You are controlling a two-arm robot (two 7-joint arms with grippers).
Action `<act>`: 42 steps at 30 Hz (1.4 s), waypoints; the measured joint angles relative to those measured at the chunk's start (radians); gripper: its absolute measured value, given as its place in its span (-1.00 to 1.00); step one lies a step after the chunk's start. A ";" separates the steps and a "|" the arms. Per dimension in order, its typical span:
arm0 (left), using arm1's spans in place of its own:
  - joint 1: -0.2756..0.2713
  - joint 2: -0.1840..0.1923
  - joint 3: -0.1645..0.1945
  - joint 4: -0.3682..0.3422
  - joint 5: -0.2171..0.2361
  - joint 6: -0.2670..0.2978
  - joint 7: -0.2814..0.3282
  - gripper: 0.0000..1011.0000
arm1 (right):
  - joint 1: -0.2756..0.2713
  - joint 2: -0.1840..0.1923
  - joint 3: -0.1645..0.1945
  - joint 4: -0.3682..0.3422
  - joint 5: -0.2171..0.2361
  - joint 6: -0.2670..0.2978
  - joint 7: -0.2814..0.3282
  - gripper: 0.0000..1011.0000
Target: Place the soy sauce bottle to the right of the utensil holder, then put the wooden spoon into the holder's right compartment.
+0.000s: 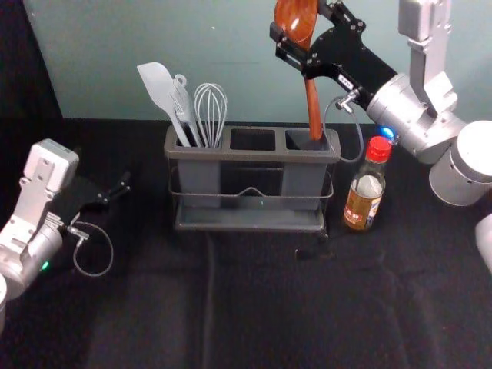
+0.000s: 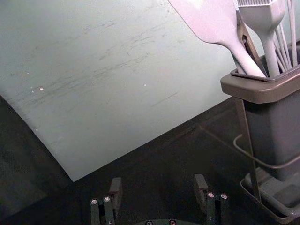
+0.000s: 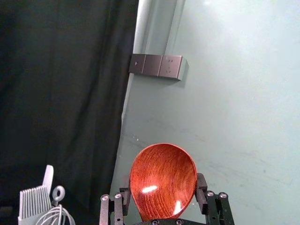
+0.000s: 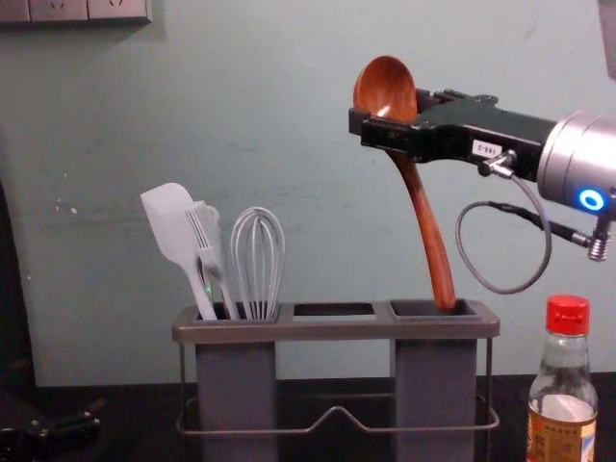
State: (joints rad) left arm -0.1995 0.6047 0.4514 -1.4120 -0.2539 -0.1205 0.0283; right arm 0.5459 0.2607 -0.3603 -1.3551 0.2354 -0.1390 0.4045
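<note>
While the utensil holder [image 4: 337, 330] stands on the counter [image 1: 254, 307], the right gripper [image 1: 300, 23] clasps the wooden spoon [image 4: 432, 241], handle end in the right compartment [image 4: 435, 380]! Left gripper [image 1: 121, 187] spread open at left; soy sauce bottle [image 1: 374, 171] right of the holder, label [image 4: 560, 439] unreadable.

The pale grey-green wall [image 4: 289, 115] is lit softly and fairly evenly, while detail in the black cloth tabletop [image 1: 307, 315] is swallowed by darkness. In the right wrist view, two white glints are thrown back by the glossy reddish-brown wooden spoon [image 3: 161, 171]. A faint shadow is cast beside the boxy brownish wall sockets [image 3: 152, 65]. Small glows are added by a blue ring light [image 4: 592, 200] and a tiny green lamp [image 1: 44, 266].
</note>
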 joint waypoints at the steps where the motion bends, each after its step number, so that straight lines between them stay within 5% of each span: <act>1: 0.000 0.000 0.000 0.000 0.000 0.000 0.000 0.99 | 0.002 -0.003 -0.001 0.010 0.000 -0.002 0.004 0.65; 10: 0.000 0.000 0.000 0.000 0.000 0.000 0.000 0.99 | -0.011 -0.008 -0.006 0.030 0.002 -0.008 0.014 0.65; 42: 0.000 0.000 0.000 0.000 0.000 0.000 0.000 0.99 | -0.207 0.073 0.028 -0.170 0.062 0.123 -0.011 0.65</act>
State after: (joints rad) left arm -0.1995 0.6047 0.4514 -1.4120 -0.2539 -0.1205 0.0283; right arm 0.3385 0.3338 -0.3327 -1.5252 0.2975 -0.0159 0.3939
